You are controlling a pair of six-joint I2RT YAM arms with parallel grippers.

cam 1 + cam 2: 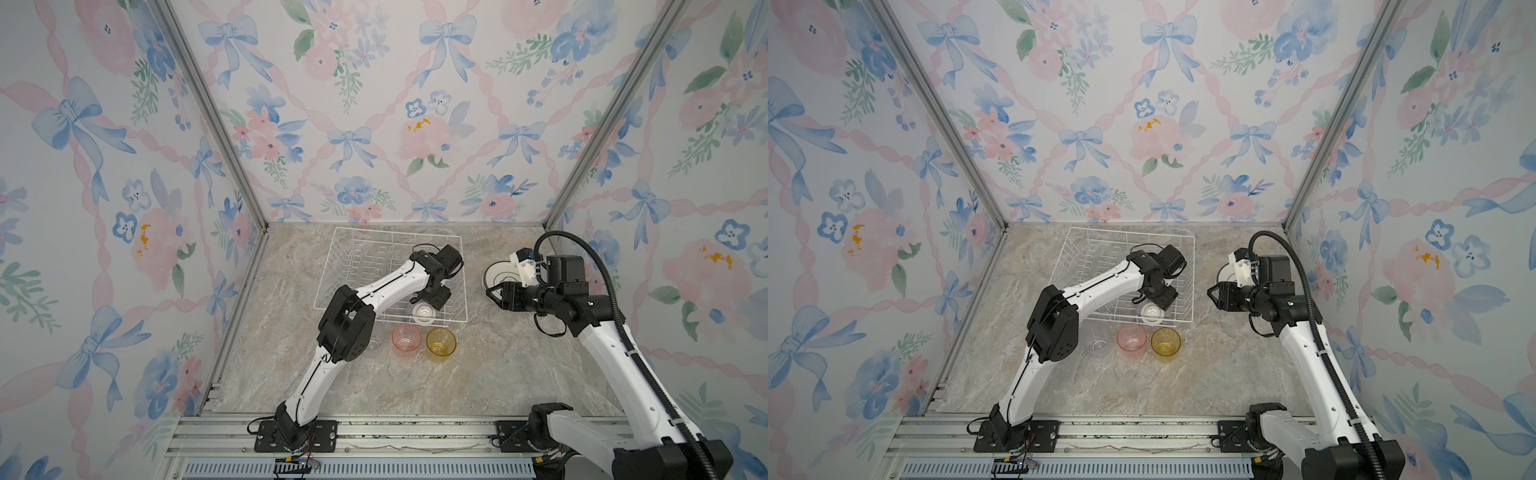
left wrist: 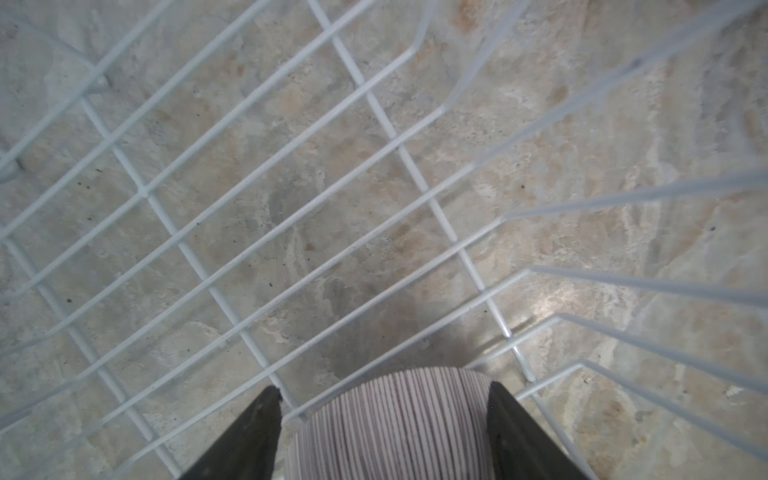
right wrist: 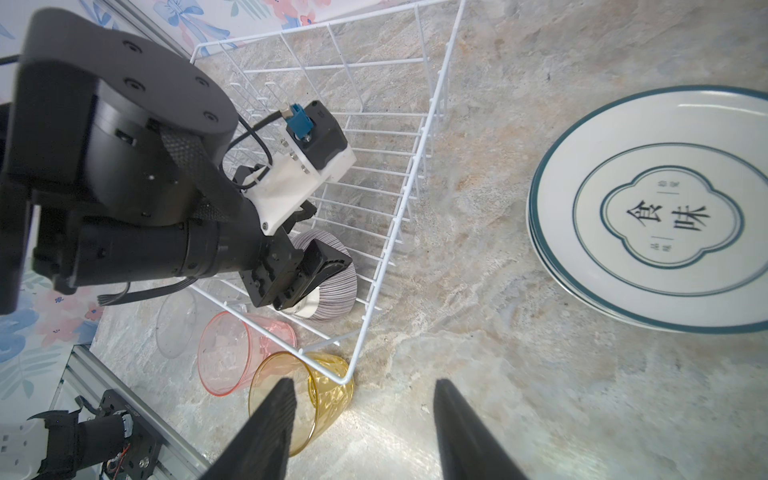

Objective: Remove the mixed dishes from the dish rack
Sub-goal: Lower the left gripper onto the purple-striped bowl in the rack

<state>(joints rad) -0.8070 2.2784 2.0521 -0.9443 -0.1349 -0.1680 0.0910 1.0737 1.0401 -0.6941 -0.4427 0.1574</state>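
A marbled beige surface (image 1: 415, 386) lies below. Flowered wallpaper (image 1: 374, 104) with blue bows rises behind and beside the surface, metal posts (image 1: 215, 120) stand at its back corners, and a metal rail (image 1: 395, 432) runs along its near edge.

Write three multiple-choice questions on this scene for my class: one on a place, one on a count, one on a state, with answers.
1. Where is the striped bowl? A on a shelf; B inside the dish rack; C on the front rail.
2. How many tumblers stand on the table? A two; B three; C four.
3. The right gripper is: A open, empty; B shut on the bowl; C shut on a tumbler.
Answers: B, rack wires surround it; B, clear tumbler, pink tumbler, yellow tumbler; A, fingers apart, nothing between.
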